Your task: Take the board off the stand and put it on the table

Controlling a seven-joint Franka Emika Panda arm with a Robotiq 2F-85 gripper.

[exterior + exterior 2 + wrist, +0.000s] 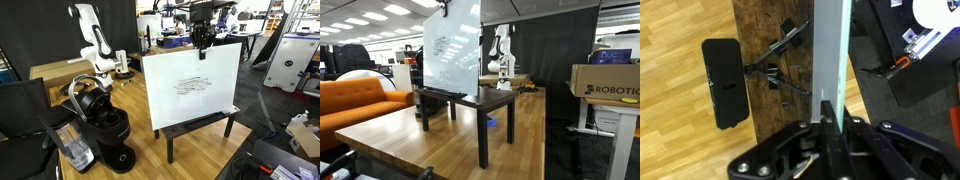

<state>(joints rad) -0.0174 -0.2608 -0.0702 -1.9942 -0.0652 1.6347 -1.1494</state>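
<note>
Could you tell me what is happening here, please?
The robot arm's gripper is at the top edge of the large white rectangular whiteboard, clamping it from both sides in the wrist view. The board's bottom edge appears to rest on the small dark wooden stand, which stands on the light wooden table.

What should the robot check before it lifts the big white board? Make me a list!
1. Gripper sits at the top edge of the board: ok.
2. Fingers are on both sides of the board's edge and look closed on it: ok.
3. Board stands upright on the stand, not yet lifted: ok.
4. Bare table beside the stand to lay the board on: ok.
5. Coffee machine stands apart from the board: ok, but watch it when swinging.
6. Grip strong enough for such a wide board: cannot tell.
</note>
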